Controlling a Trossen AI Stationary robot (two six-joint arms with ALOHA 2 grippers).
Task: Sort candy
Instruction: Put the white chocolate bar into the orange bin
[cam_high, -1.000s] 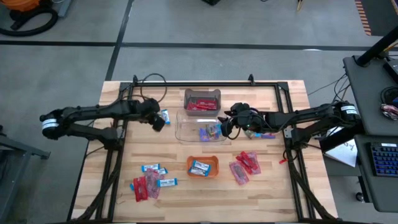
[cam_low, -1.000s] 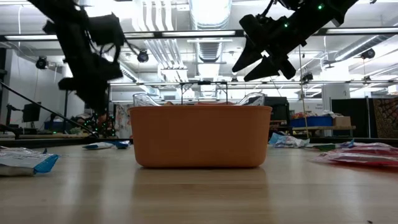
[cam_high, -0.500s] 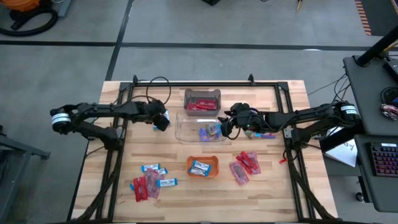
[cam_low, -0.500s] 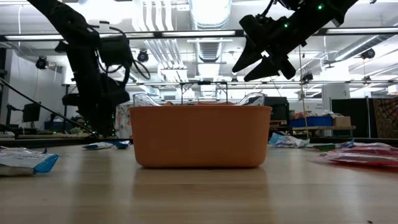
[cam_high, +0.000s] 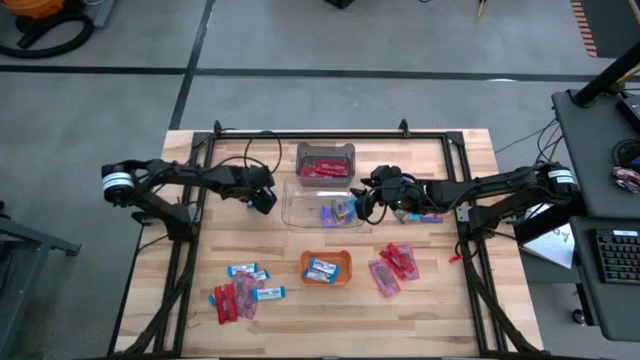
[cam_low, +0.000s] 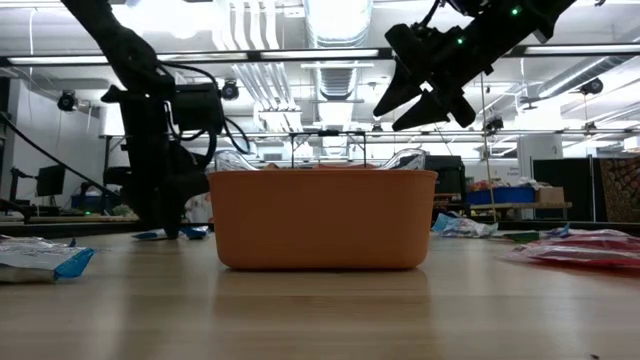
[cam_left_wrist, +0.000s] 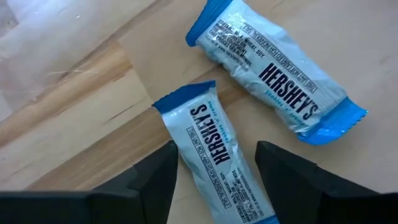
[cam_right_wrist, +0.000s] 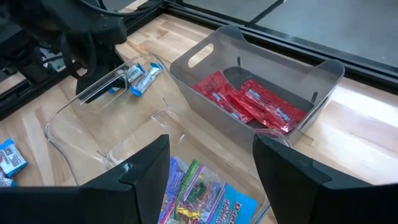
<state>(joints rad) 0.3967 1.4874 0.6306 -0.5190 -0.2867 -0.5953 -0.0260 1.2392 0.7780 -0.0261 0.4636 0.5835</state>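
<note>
Nearest the front edge, loose blue-and-white wrapped candy bars (cam_high: 246, 272) and red packets (cam_high: 393, 266) are left unsorted beside a small orange tray (cam_high: 327, 268). Farther back, the left gripper (cam_left_wrist: 216, 163) is held open low over a blue-and-white bar (cam_left_wrist: 217, 149), apparently to release or take it. The right gripper (cam_right_wrist: 211, 163) is held open above the clear plastic bin (cam_high: 300, 211), likely for dropping sweets.

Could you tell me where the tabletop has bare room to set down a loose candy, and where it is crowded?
Bare wood lies along the near edge below the orange tray, and in the far right corner beyond the right arm. Crowded: the middle, with the clear bin, grey bin and both tools, left and right; also the near-left candy pile and red packets.
</note>
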